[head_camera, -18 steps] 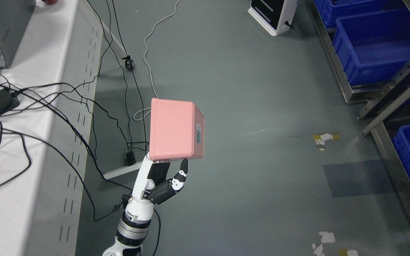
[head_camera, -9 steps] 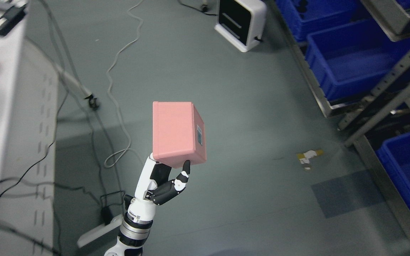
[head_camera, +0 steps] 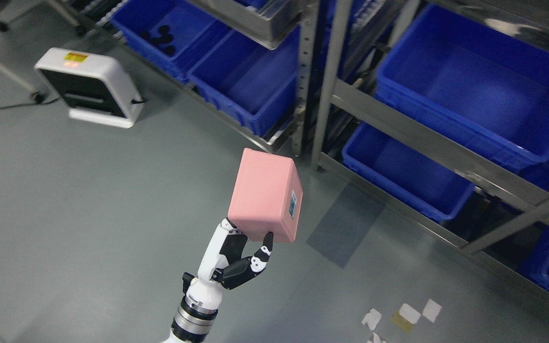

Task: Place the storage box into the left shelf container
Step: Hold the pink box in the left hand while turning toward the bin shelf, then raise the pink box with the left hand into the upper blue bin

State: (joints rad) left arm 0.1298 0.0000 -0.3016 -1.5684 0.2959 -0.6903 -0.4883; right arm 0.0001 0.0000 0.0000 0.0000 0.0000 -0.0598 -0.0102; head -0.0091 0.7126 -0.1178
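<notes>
A smooth grey-green floor [head_camera: 88, 200] is filling the near and left parts of the scene, its surface matt and even. A grey metal shelf frame with perforated uprights [head_camera: 324, 81] is standing across the far and right side, its bars running diagonally. On the shelf's upper level at the right, a large deep blue plastic bin with a thick rolled rim [head_camera: 465, 85] is sitting open-topped. Left of the uprights, a second blue plastic bin [head_camera: 250, 90] is resting low on a tray, and beyond it a third blue bin holding small dark round items [head_camera: 160, 33] is sitting further left. A lower blue bin [head_camera: 398, 171] is sitting beneath the large one.

On the floor at the far left, a white boxy plastic unit with a black front panel [head_camera: 88, 88] is standing.

The pink rectangular storage box with rounded edges [head_camera: 265, 193] is being held in the air above the floor, near the shelf but apart from it. A small printed label [head_camera: 292, 204] is showing on its right face.

The left hand [head_camera: 234, 257], white and black with jointed segments, is rising from the near bottom edge, wrist upright, fingers wrapped against the box's underside and gripping it, one black-tipped finger [head_camera: 267, 240] pressing the lower right edge.

Small white and yellow tape scraps [head_camera: 405, 314] are lying on the floor near right.
</notes>
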